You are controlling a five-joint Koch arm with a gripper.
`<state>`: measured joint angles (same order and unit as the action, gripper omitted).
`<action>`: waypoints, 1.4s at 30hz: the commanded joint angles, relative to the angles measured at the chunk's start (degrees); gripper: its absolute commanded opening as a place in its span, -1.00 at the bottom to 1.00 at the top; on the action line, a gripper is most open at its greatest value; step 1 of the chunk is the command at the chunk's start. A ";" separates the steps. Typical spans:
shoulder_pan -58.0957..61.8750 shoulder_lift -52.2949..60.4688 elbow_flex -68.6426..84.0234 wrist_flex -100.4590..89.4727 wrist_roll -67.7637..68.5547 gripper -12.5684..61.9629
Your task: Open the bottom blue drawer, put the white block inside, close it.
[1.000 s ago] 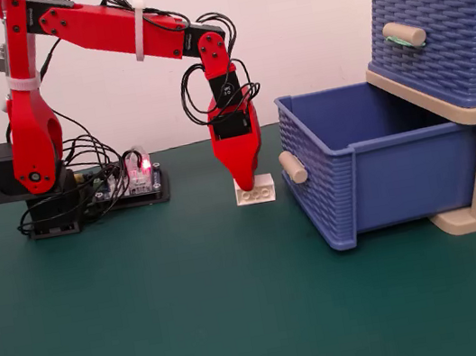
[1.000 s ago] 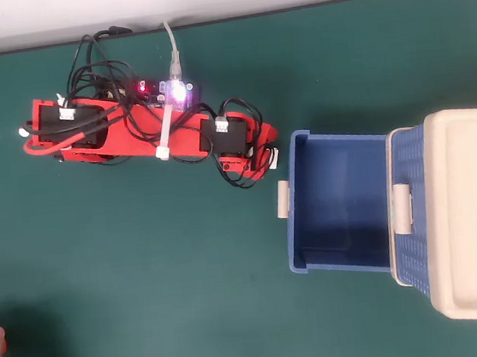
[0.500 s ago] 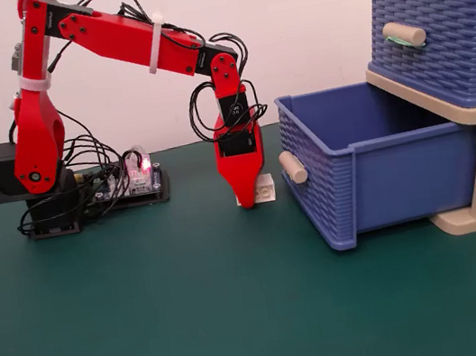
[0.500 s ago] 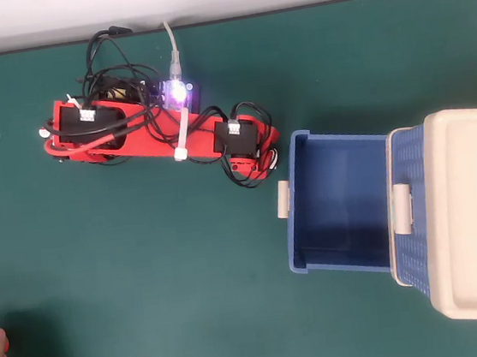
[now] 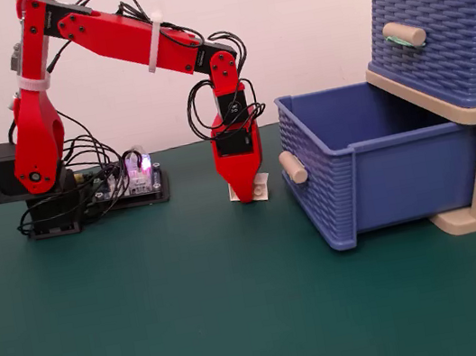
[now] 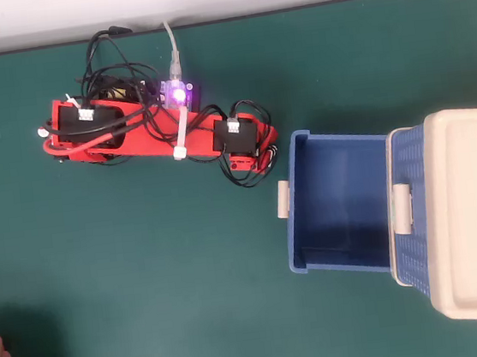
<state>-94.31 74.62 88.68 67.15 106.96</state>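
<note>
— What is the arm built from?

— Glossy red plastic shells make up the red hobby arm (image 5: 109, 37), with black servo blocks (image 5: 229, 106) showing between the links and small dark screws dotted along the flat upper link.

— Any wiring?

— Thin black cables (image 5: 200, 102) loop loosely outside the joints, and white zip ties (image 5: 153, 40) band two links. In the overhead view white labels sit on the black servo tops.

— And the ends?

— The red tapered gripper (image 5: 245, 188) narrows to a wedge and carries a black panel with a small white mark. The black base block (image 5: 7, 171) sits beside a small circuit board (image 5: 136, 179) glowing purple.
</note>
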 commanded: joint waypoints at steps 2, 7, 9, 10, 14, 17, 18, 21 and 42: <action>-1.05 5.80 -0.09 4.92 1.58 -0.88; -0.70 24.52 -0.53 20.48 2.90 -0.88; -0.70 32.70 -1.85 25.84 4.13 -0.88; -0.70 36.39 -3.25 28.30 4.48 -0.88; -0.53 41.13 -12.74 31.29 7.21 -0.88; -0.62 34.01 -22.41 28.04 15.82 -0.88; -0.53 31.03 -26.19 26.63 18.81 -0.88; -0.70 20.39 -40.96 25.31 29.53 -0.88; 10.99 -6.50 -70.14 25.40 50.62 -0.88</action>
<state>-82.88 67.50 20.83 93.34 156.80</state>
